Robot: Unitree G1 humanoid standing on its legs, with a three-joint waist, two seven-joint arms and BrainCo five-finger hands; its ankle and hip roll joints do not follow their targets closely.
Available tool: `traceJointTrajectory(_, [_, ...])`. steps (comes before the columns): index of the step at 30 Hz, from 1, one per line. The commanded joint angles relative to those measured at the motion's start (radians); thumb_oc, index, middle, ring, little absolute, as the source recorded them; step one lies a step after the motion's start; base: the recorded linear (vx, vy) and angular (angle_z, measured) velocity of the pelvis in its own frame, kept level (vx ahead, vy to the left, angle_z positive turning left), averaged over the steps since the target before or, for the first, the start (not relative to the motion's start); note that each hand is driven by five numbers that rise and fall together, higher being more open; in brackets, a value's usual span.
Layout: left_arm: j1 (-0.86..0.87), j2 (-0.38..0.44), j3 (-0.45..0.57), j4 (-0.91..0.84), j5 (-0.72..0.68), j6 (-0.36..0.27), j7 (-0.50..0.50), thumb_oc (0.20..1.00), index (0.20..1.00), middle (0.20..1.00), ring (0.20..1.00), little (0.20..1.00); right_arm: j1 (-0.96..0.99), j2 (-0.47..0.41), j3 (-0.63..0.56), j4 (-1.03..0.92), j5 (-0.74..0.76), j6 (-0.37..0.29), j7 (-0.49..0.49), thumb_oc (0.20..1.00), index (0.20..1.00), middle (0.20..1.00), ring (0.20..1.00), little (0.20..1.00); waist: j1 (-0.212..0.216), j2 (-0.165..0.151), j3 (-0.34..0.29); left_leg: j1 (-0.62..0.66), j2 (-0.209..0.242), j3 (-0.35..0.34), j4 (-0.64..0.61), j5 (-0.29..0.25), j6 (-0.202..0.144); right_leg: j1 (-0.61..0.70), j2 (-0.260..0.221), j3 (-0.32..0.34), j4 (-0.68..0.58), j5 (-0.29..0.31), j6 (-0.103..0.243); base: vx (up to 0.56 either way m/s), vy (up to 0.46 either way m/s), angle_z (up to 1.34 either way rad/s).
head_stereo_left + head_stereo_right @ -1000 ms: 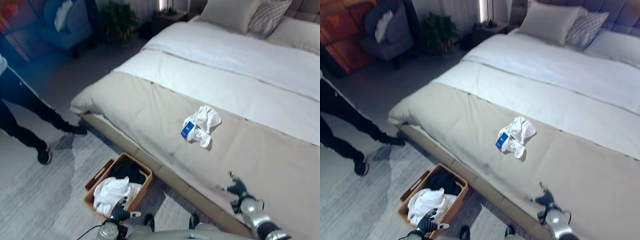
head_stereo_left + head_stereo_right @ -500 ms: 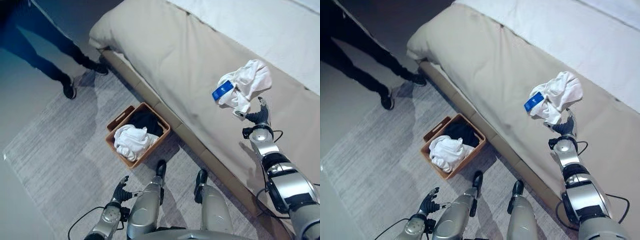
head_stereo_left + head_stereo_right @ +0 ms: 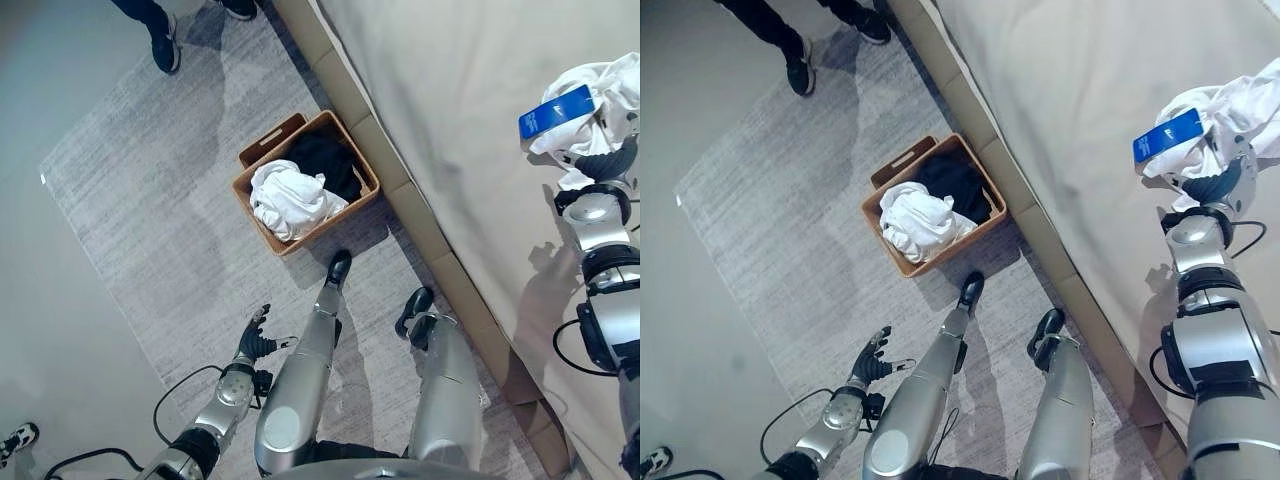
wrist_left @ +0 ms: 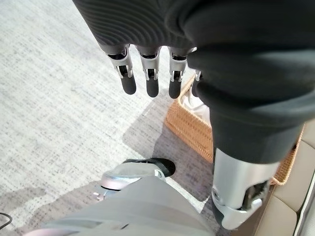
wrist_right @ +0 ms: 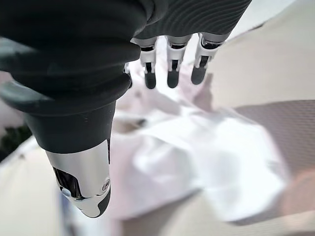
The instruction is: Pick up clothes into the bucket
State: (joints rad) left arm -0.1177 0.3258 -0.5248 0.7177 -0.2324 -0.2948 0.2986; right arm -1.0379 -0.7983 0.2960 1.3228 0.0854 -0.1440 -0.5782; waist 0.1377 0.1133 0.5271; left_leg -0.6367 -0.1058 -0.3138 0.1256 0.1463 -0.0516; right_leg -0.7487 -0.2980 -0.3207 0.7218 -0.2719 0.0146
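Silver, dark-tipped fingers (image 5: 171,69) of the right hand (image 3: 1212,186) are straight and spread above a crumpled white garment (image 3: 1238,110); they hold nothing. In the right wrist view the thumb stands apart from the fingers and the cloth lies loose past them. In the eye views this hand sits at the near edge of the garment, at or just beside the cloth; contact cannot be confirmed. A blue tag (image 3: 1167,134) lies on the garment's left part.

The garment rests on the beige cover of the bed (image 3: 450,110), well up from the bed's edge. The bed's tan base runs diagonally beside a grey rug (image 3: 150,200).

The left hand (image 3: 256,343) hangs low over the rug, well apart from the bed, with its fingers (image 4: 151,73) straight and relaxed, empty.

A brown woven basket (image 3: 247,179) stands on the rug just beside the bed base. It holds a bunched white cloth (image 3: 290,198) on the side away from the bed and a black cloth (image 3: 325,160) on the side nearer the bed. The basket's woven wall also shows past the left hand in the left wrist view.

A person's dark trouser legs and dark shoes (image 3: 798,72) show at the far end of the rug.
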Motion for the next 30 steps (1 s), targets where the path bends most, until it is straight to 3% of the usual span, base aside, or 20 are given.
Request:
traceJointTrajectory(1, [-0.005,-0.064,-0.075,-0.051,-0.037,-0.027,0.017,1.000,1.000,1.000,1.000,1.000,-0.053,-0.127,0.051,0.019,-0.014,0.011,-0.041,1.000,1.000,1.000,1.000,1.000,-0.006,0.049,-0.007,0.050,-0.011,-0.006,0.001,-0.039,0.006,0.033,-0.007,0.037,0.021,-0.019,0.068,0.03,-0.051,0.24])
traceJointTrajectory(2, [-0.008,-0.065,-0.081,-0.067,-0.039,-0.025,0.017,1.000,1.000,1.000,1.000,1.000,-0.056,-0.138,0.047,0.021,-0.005,0.012,-0.041,0.837,0.837,0.837,0.837,0.837,-0.004,0.056,-0.007,0.044,-0.012,-0.012,-0.013,-0.033,0.007,0.018,-0.010,0.035,0.028,-0.023,0.067,0.03,-0.031,0.30])
traceJointTrajectory(3, [-0.010,-0.065,-0.083,-0.078,-0.044,-0.026,0.019,1.000,1.000,1.000,1.000,1.000,-0.063,-0.149,0.049,0.023,0.000,0.014,-0.040,0.325,0.325,0.325,0.325,0.325,-0.005,0.062,-0.007,0.036,-0.014,-0.016,-0.024,-0.028,0.006,0.001,-0.016,0.037,0.035,-0.027,0.065,0.02,-0.005,0.26])
traceJointTrajectory(4, [-0.011,-0.064,-0.084,-0.092,-0.045,-0.026,0.020,1.000,1.000,1.000,1.000,1.000,-0.075,-0.154,0.058,0.025,0.000,0.017,-0.037,0.200,0.200,0.200,0.200,0.200,-0.004,0.064,-0.007,0.029,-0.013,-0.020,-0.035,-0.023,0.008,-0.020,-0.018,0.042,0.045,-0.029,0.065,0.03,0.004,0.20])
traceJointTrajectory(13, [-0.033,-0.087,-0.087,-0.028,-0.032,-0.012,0.017,1.000,1.000,1.000,1.000,1.000,-0.089,-0.099,0.081,-0.041,0.015,-0.003,-0.036,0.200,0.200,0.200,0.200,0.200,-0.021,0.048,-0.007,0.049,-0.022,0.000,-0.016,-0.044,0.022,-0.007,-0.015,0.084,0.006,-0.002,0.069,0.00,0.015,-0.01])
traceJointTrajectory(18, [-0.037,-0.078,-0.043,0.003,-0.038,-0.029,0.004,1.000,1.000,1.000,1.000,1.000,-0.123,-0.045,0.128,-0.125,0.004,-0.019,-0.005,0.200,0.200,0.200,0.200,0.200,-0.058,-0.006,-0.007,0.138,-0.008,0.054,0.012,-0.078,0.019,0.116,0.019,0.123,-0.084,0.048,0.075,-0.03,0.103,-0.12])
traceJointTrajectory(19, [-0.044,-0.071,-0.029,0.013,-0.039,-0.032,0.002,1.000,1.000,1.000,1.000,1.000,-0.138,-0.041,0.131,-0.136,0.009,-0.022,-0.001,0.200,0.200,0.200,0.200,0.200,-0.058,-0.009,-0.007,0.136,0.003,0.066,0.020,-0.060,0.020,0.131,0.035,0.121,-0.119,0.098,0.071,-0.08,0.151,-0.35])
traceJointTrajectory(23, [-0.030,-0.046,0.031,0.049,-0.050,-0.031,-0.018,1.000,1.000,1.000,1.000,1.000,-0.158,-0.031,0.132,-0.189,0.053,-0.048,0.042,0.200,0.200,0.200,0.200,0.200,-0.087,-0.062,-0.007,0.249,0.021,0.121,0.037,-0.099,0.020,0.270,0.077,0.171,-0.229,0.153,0.087,0.00,0.114,-0.66])
traceJointTrajectory(25, [-0.026,-0.041,0.044,0.055,-0.055,-0.031,-0.025,1.000,1.000,1.000,1.000,1.000,-0.160,-0.022,0.134,-0.200,0.062,-0.050,0.049,0.200,0.200,0.200,0.200,0.200,-0.091,-0.072,-0.007,0.281,0.028,0.139,0.036,-0.107,0.022,0.300,0.090,0.186,-0.255,0.168,0.091,0.04,0.107,-0.71])
traceJointTrajectory(26, [-0.011,-0.029,0.076,0.076,-0.056,-0.027,-0.041,1.000,1.000,1.000,1.000,1.000,-0.145,-0.021,0.132,-0.249,0.066,-0.056,0.067,0.200,0.200,0.200,0.200,0.200,-0.102,-0.100,-0.044,0.338,0.044,0.181,0.032,-0.123,0.023,0.365,0.115,0.217,-0.333,0.208,0.105,0.06,0.087,-0.70])
traceJointTrajectory(29, [0.012,-0.017,0.094,0.072,-0.043,-0.029,-0.057,1.000,1.000,1.000,1.000,1.000,-0.114,-0.022,0.119,-0.286,0.060,-0.063,0.082,0.200,0.200,0.200,0.200,0.200,-0.113,-0.118,-0.082,0.379,0.047,0.206,0.023,-0.134,0.023,0.419,0.129,0.236,-0.397,0.233,0.115,0.09,0.089,-0.78])
traceJointTrajectory(30, [0.024,-0.007,0.103,0.064,-0.034,-0.031,-0.076,1.000,1.000,1.000,1.000,1.000,-0.073,-0.033,0.098,-0.342,0.059,-0.071,0.094,0.200,0.200,0.200,0.200,0.200,-0.131,-0.134,-0.126,0.430,0.051,0.230,0.003,-0.147,0.020,0.481,0.138,0.248,-0.456,0.246,0.124,0.10,0.056,-0.44])
